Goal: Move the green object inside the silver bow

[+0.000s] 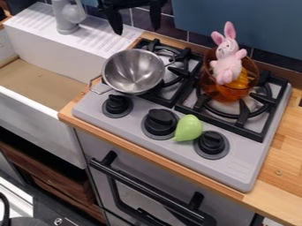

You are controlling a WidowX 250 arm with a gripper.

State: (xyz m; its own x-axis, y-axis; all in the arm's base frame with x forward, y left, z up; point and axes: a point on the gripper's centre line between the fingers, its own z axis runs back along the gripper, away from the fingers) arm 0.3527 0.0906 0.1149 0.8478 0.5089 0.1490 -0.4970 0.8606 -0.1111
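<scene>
green and teardrop-shaped, the toy (190,128) lies on the stove (239,167) between the middle knob (161,121) and right knob (211,142). the silver bowl (133,70) sits at the left burner (179,70). a pink plush rabbit (227,59) pokes from an amber pot (222,92). near the top edge hangs the pincer (137,31), fingers apart.

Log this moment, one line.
Gripper open, view's top edge | green object on stove between middle knob and right knob, not in silver bowl | pink rabbit in amber pot
</scene>
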